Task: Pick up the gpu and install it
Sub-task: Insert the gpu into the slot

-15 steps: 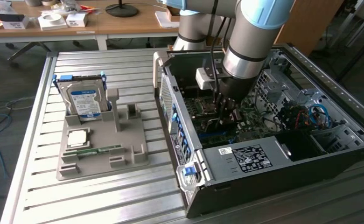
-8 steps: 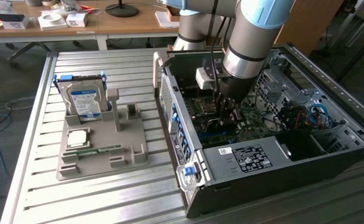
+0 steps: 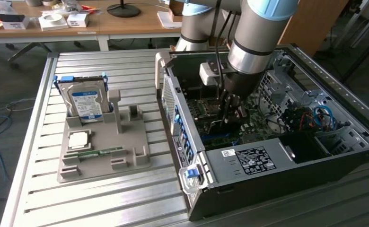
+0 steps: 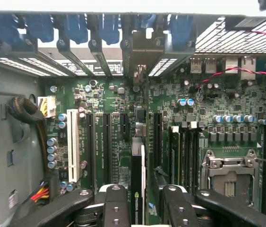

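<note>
Slatted metal table (image 3: pixel 96 198) bears grey parts holder (image 3: pixel 102 158) and open computer case (image 3: pixel 285 189)

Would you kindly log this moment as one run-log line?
gripper: open, astride gpu | gpu: edge-on, upright on motherboard | computer case: lying open | hard drive: in holder

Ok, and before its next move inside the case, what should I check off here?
1. gpu stands edge-on over a motherboard slot: ok.
2. Pincer straddles the card, jaws wider than it: ok.
3. Card fully seated: cannot tell.
4. Red-black wires apart from the card: ok.
5. Hard drive upright in the grey tray: ok.
</note>
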You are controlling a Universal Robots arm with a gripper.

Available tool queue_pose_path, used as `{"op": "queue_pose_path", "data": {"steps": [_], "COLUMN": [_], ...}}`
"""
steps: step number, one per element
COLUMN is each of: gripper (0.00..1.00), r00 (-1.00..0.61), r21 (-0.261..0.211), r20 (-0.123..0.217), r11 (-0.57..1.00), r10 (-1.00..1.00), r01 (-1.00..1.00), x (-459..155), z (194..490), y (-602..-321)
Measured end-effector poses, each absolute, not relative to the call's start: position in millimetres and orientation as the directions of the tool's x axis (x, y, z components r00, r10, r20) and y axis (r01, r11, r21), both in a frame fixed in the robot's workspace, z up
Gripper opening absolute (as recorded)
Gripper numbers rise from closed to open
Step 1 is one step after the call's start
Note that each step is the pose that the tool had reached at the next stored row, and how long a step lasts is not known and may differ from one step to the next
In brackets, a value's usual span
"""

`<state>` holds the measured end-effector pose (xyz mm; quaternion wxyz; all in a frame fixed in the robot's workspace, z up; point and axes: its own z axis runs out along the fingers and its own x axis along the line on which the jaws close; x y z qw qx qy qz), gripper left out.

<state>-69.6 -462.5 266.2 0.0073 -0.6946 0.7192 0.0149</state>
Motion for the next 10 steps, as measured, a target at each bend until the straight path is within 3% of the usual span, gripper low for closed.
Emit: {"op": "queue_pose_path", "data": {"steps": [10], "gripper": [0.34], "r00": [-0.035], "r21": [0.011], "r20": [-0.031], "r11": [0.035], "r10": [-0.999], "r01": [-0.999], "x": [-70], "z": [285], "y": [-462]}}
